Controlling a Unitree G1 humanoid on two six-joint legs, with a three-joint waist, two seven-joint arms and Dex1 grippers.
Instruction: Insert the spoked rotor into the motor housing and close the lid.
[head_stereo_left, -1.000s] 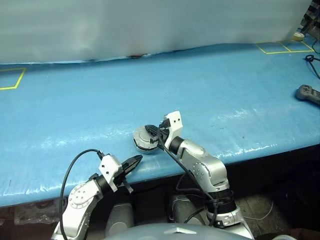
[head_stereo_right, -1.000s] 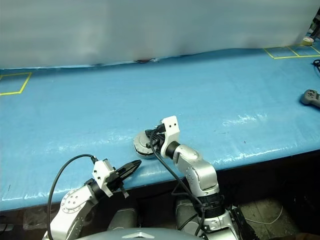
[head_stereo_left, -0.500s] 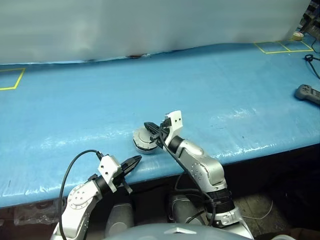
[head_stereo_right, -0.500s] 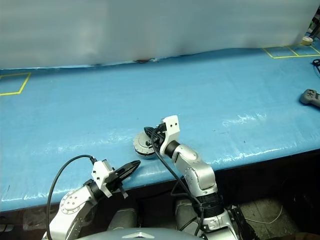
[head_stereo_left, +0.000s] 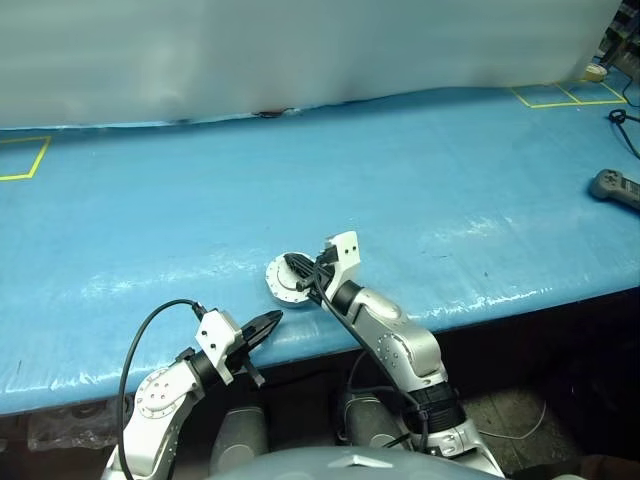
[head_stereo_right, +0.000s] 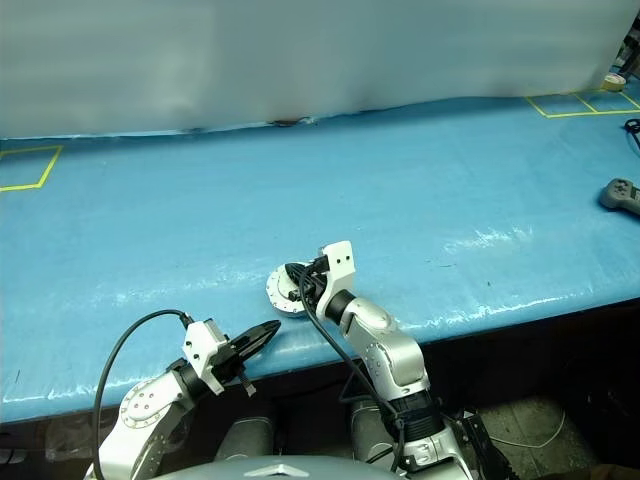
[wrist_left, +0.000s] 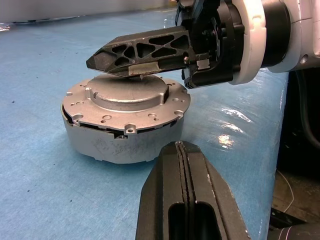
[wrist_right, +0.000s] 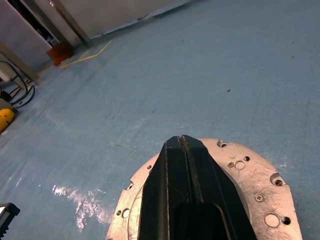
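Lid (wrist_left: 127, 100) closing is the step in hand, judged from how things lie: the plain face with its raised centre circle is up, sitting on the motor housing (wrist_left: 120, 142), with a dark gap showing along the near rim, so the seat looks incomplete. Right gripper (wrist_left: 107, 60): jaws pressed together, holding nothing, lying nearly level with the tip resting on or just above the raised centre circle; contact cannot be confirmed. Left gripper (head_stereo_left: 272, 322): jaws also pressed together, empty, held just beside the housing on the near side, apart from it. Housing stands on the blue table (head_stereo_left: 430, 180), close to the table's near edge; a grey controller (head_stereo_left: 615, 187) lies well apart from the housing, toward the far right. Spoked rotor is presumably under the lid. Method note: press straight down through the centre, not the rim, so the lid does not tip; keep the push gentle given the nearby edge; check that the rim gap closes evenly all round.
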